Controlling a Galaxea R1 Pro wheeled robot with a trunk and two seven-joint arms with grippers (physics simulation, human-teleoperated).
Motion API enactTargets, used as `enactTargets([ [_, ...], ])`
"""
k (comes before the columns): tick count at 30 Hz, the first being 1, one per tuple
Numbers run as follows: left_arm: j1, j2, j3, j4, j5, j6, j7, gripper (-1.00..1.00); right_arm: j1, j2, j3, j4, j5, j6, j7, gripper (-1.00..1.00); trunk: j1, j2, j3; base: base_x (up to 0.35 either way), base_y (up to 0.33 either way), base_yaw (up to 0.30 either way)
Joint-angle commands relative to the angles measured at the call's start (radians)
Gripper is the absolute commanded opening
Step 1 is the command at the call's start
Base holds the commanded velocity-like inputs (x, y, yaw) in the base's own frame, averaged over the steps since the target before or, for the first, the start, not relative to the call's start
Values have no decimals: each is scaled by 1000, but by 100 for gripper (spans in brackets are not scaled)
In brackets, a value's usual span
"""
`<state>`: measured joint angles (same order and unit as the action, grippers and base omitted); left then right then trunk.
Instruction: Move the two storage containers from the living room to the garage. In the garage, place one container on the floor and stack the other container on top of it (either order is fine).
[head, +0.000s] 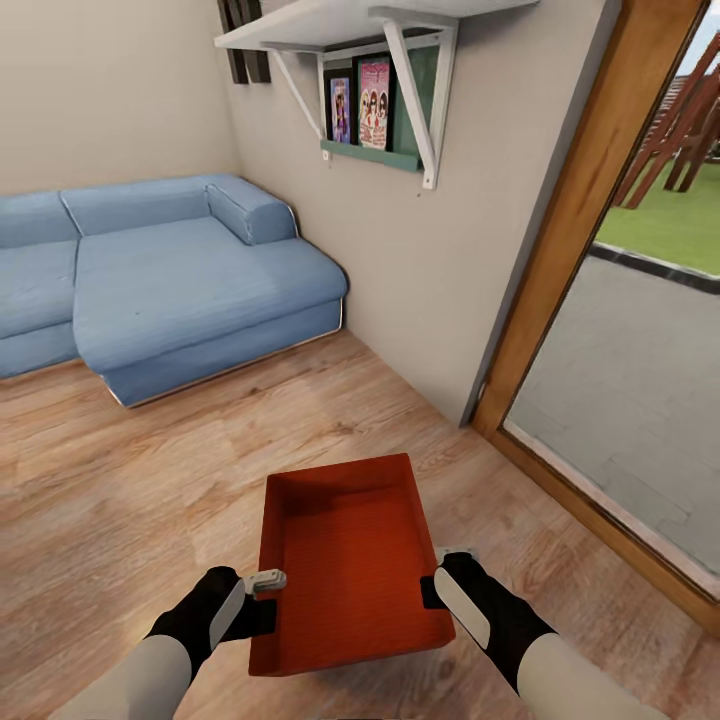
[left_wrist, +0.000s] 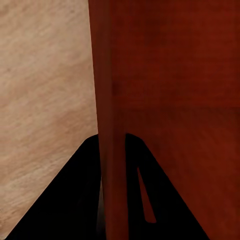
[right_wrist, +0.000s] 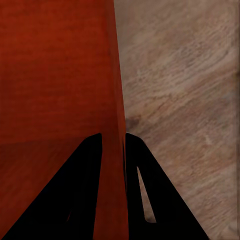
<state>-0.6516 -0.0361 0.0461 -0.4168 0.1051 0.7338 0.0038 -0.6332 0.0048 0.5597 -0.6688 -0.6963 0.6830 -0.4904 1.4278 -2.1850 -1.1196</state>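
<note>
One orange-red storage container (head: 350, 560) hangs in front of me above the living room's wood plank flooring, held between both arms. My left gripper (head: 268, 580) is shut on its left wall (left_wrist: 111, 125), with one black finger (left_wrist: 75, 200) on each side of that wall. At the opposite side, my right gripper (head: 440, 572) is shut on the right wall (right_wrist: 114, 130), whose edge runs between the fingers (right_wrist: 150, 195). The bin is empty and tilts slightly.
A blue sectional sofa (head: 170, 280) fills the left back corner. A white wall shelf (head: 350, 30) with pictures hangs on the beige wall ahead. A wood-framed glass door (head: 570, 250) stands at right, with pavement and grass outside. Plank flooring (head: 120, 500) lies open to the left.
</note>
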Motion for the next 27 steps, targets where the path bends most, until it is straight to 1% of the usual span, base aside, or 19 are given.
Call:
enactTargets([
  [1, 0, -1, 14, -2, -15, 6, 4, -100, 0, 0, 2, -1, 12, 9, -10, -100, -4, 7, 4, 0, 0, 0],
  [22, 0, -1, 14, -2, -16, 6, 4, -100, 0, -1, 2, -1, 11, 10, -10, -100, -85, 154, 102, 0, 0, 0],
  [26, 0, -1, 15, -2, -15, 6, 4, -100, 0, 1, 2, 0, 11, 10, -10, -100, -85, 154, 109, 0, 0, 0],
  [27, 0, -1, 15, -2, -15, 6, 4, -100, 0, 1, 2, 0, 11, 10, -10, -100, -88, 161, 113, 0, 0, 0],
])
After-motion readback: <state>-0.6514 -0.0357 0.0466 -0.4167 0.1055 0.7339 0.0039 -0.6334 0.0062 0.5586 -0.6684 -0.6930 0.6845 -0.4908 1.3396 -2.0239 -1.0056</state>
